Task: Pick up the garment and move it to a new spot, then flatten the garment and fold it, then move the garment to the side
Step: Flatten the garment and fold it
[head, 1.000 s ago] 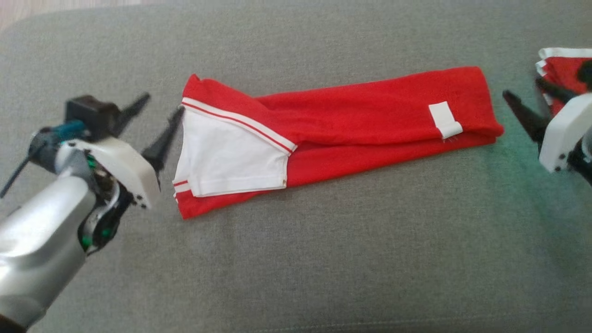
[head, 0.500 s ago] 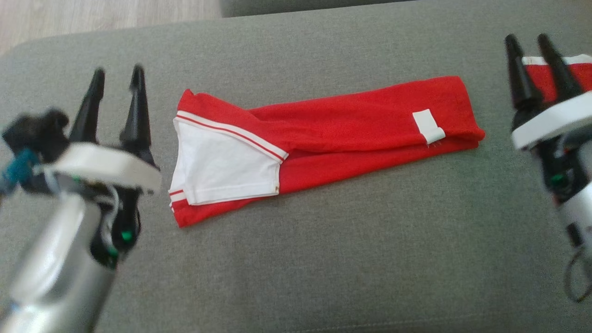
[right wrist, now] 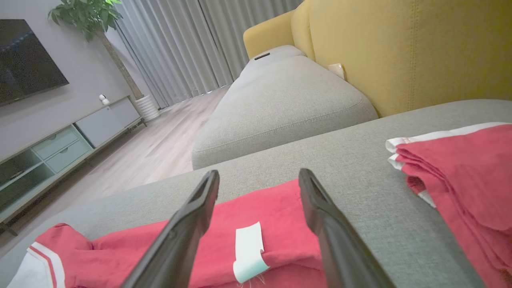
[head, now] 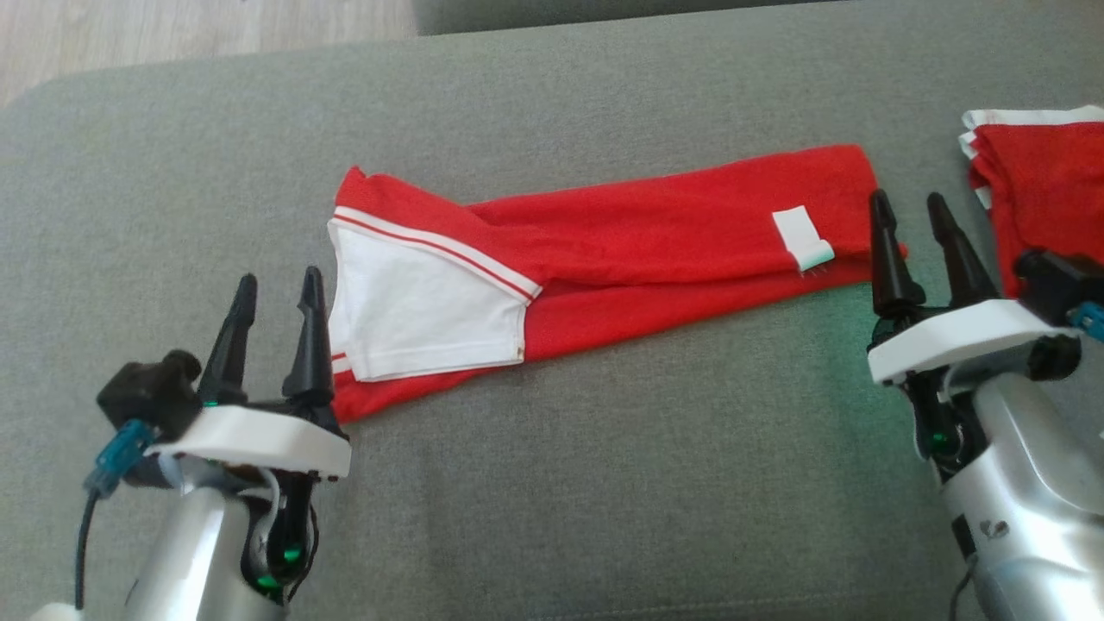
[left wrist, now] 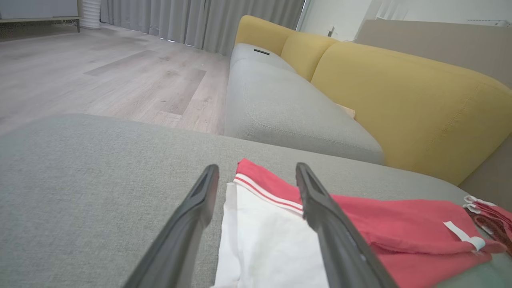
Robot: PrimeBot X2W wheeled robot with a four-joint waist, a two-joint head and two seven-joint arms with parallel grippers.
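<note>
1. The red garment (head: 655, 233) lies folded into a long strip across the middle of the grey sofa cushion (head: 604, 483). Its white sleeve panel (head: 414, 302) is at the robot's left end, and a white label (head: 802, 237) sits near the right end.
2. The left pincer (head: 279, 278) hovers at the strip's left end, spread wide and empty. In the left wrist view, the white panel lies between its prongs.
3. The right pincer (head: 907, 198) is also spread wide and holds nothing. It is at the strip's right end, framing the label in the right wrist view.
4. A second pile of red cloth (head: 1044, 190) lies apart at the cushion's far right.
</note>
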